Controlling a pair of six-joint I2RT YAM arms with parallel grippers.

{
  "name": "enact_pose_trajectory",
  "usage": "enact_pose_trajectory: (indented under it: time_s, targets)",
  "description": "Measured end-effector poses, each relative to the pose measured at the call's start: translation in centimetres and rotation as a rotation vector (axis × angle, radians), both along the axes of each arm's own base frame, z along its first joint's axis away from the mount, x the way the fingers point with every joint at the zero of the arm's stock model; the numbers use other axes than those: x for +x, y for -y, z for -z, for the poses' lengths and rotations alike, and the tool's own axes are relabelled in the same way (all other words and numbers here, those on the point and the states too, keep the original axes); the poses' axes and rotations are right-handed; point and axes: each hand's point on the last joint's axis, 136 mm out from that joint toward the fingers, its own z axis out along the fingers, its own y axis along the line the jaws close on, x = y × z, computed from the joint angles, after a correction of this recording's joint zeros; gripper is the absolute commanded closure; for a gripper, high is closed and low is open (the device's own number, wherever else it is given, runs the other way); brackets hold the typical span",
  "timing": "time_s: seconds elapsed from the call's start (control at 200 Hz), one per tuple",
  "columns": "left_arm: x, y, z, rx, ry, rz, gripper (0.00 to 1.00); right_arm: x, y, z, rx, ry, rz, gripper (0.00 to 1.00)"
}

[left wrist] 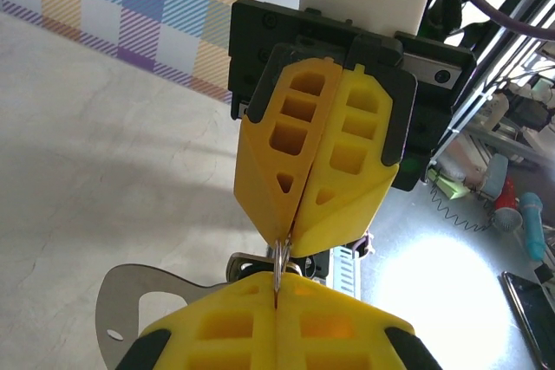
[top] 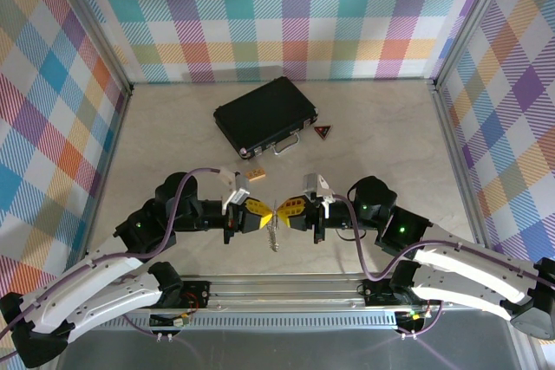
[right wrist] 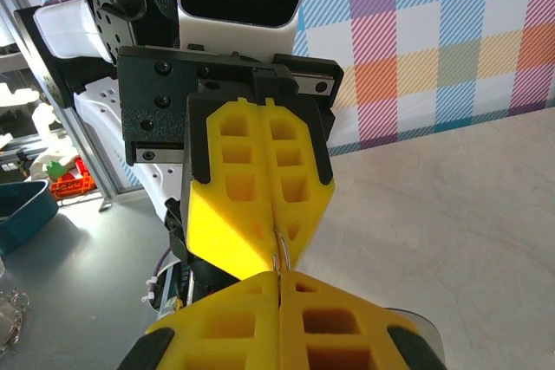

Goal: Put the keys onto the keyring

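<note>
two grippers meet tip to tip above the near middle of the table point(top: 165, 140). the left gripper point(top: 265, 215) and the right gripper point(top: 286, 210) face each other, with the yellow fingers of each pair pressed flat together. in the left wrist view, a thin metal wire point(left wrist: 277, 268) runs from the clenched tip of the right gripper point(left wrist: 284, 240) down into the clenched tip of the left gripper point(left wrist: 276, 290). both grippers grasp this wire. the right wrist view shows the same pinch from the other side: right gripper point(right wrist: 279, 282) below, left gripper point(right wrist: 277, 253) above.

the keys point(top: 275, 237) hang directly below the meeting point in the top view as a short silvery fringe, just clear of both sets of fingers. the keyring is the thin wire seen between the fingertips in both wrist views.

the grippers sit near the metal rail point(top: 286, 287) along the near edge. bare tabletop lies to the left, to the right and toward the back. plaid walls point(top: 286, 15) close off three sides.

one container is present: a black case point(top: 266, 114) toward the back, lid shut, contents hidden. a small tan block point(top: 254, 176) lies between the case and the left gripper. a small dark triangular piece point(top: 323, 132) lies just right of the case.
</note>
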Motion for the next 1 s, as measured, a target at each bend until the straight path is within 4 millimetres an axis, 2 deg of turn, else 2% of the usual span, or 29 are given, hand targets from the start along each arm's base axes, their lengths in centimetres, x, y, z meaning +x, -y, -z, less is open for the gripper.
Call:
enact_pose_trajectory:
  time_s: [0.43,1.0]
  targets:
    - [-0.4,0.1,0.8,0.066,-0.029,0.023,1.00,-0.3,0.2,1.2,-0.055,-0.003,-0.014,1.00]
    - [-0.9,0.3,1.5,0.140,-0.055,0.057,1.00,-0.9,0.5,1.7,-0.113,0.009,-0.044,1.00]
